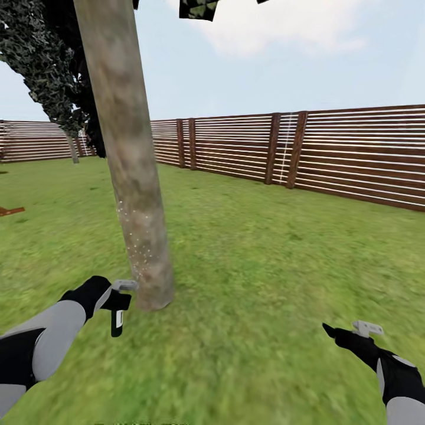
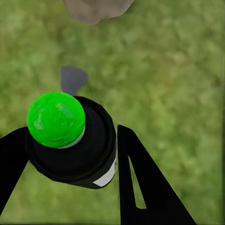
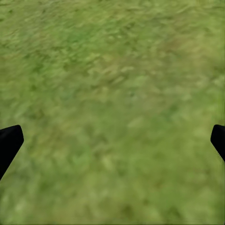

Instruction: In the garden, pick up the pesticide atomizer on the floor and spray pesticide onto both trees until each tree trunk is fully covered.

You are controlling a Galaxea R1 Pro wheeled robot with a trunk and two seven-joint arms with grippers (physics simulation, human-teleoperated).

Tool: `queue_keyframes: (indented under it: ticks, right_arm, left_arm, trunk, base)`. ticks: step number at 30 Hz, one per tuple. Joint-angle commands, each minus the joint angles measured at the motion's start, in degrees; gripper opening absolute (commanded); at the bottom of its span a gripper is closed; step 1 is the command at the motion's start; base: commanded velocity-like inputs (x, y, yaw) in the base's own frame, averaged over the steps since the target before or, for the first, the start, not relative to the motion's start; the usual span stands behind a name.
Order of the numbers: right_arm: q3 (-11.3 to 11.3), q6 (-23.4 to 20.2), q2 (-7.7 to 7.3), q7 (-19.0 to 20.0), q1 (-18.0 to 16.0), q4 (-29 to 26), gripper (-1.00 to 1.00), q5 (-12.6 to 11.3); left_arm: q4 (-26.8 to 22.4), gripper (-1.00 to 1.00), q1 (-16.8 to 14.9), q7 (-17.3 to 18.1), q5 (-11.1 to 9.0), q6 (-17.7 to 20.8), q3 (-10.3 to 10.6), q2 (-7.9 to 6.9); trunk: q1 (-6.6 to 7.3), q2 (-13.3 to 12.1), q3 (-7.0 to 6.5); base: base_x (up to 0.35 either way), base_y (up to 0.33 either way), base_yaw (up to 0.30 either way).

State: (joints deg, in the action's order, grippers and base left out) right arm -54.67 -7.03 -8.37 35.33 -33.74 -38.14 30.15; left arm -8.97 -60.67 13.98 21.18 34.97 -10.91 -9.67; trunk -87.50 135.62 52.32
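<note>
A thick pale grey-brown tree trunk (image 1: 133, 177) rises from the lawn right in front of me. Fine whitish pesticide speckles (image 1: 134, 239) dot its lower part. My left gripper (image 1: 120, 300) is at the trunk's base, shut on the pesticide atomizer (image 1: 117, 321), whose dark body hangs below the hand. In the left wrist view the atomizer (image 2: 77, 150) has a bright green cap and sits between the black fingers (image 2: 140, 187), with its grey nozzle towards the trunk base (image 2: 96, 7). My right gripper (image 1: 335, 332) hangs low over the grass at the right, open and empty (image 3: 112, 140).
A brown slatted fence (image 1: 330, 153) runs along the back of the lawn (image 1: 265, 265). Another tree with a dark crown (image 1: 74, 147) stands far off at the left by the fence. A brown object (image 1: 10, 211) lies at the left edge.
</note>
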Motion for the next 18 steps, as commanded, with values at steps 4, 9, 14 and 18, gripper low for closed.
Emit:
queue_keyframes:
  ticks: [4,9,14,18]
  right_arm:
    - [0.0,0.0,0.01,0.0,0.0,0.0,1.0,0.0]
    - [0.0,0.0,-0.05,0.0,0.0,0.0,1.0,0.0]
    - [0.0,0.0,-0.01,0.0,0.0,-0.1,1.0,0.0]
    - [0.0,0.0,0.01,0.0,0.0,-0.1,1.0,0.0]
  left_arm:
    - [0.0,-1.0,0.0,0.0,0.0,0.0,0.0,0.01]
    - [0.0,-1.0,0.0,0.0,0.0,0.0,0.0,0.01]
    - [0.0,-1.0,0.0,0.0,0.0,0.0,0.0,0.01]
    - [0.0,-1.0,0.0,0.0,0.0,0.0,0.0,0.01]
  trunk:
    - [0.0,0.0,0.0]
    - [0.0,0.0,0.0]
    - [0.0,0.0,0.0]
    - [0.0,0.0,0.0]
  base:
    - [0.0,-0.335,0.25]
    - [0.0,-0.335,0.124]
    - [0.001,-0.335,0.071]
    - [0.088,-0.327,0.231]
